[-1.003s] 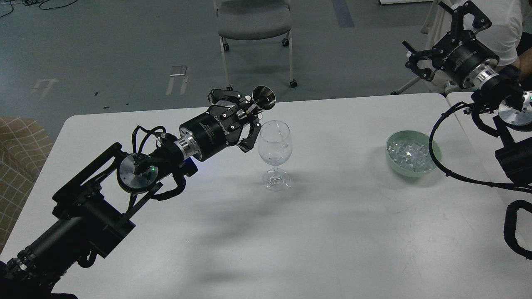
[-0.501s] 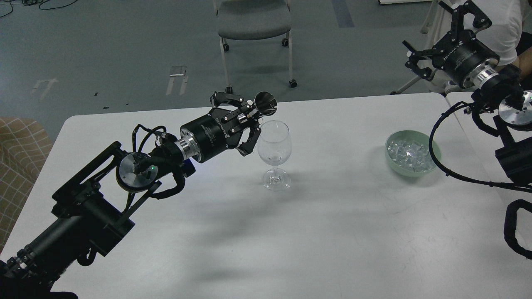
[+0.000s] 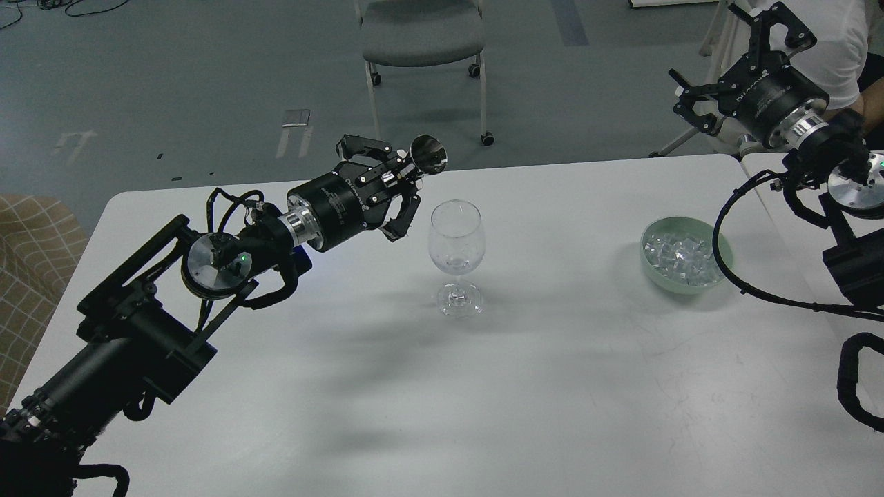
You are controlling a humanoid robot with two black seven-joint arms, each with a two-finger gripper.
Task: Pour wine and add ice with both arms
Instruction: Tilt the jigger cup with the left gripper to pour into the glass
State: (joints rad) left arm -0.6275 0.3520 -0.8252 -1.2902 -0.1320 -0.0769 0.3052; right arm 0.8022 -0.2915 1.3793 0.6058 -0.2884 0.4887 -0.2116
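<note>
A small metal jigger [image 3: 427,152] is clamped in the left pincer [image 3: 395,185], tipped on its side with its mouth turned toward the viewer, up and to the left of the wine glass [image 3: 456,257]. The glass is set upright on the white surface [image 3: 483,386]; the wine [image 3: 454,263] is barely seen at its bottom. The ice [image 3: 680,256] is held in a green bowl [image 3: 651,273] to the right. The right pincer [image 3: 732,59] is raised beyond the surface's far right corner with its fingers spread apart.
</note>
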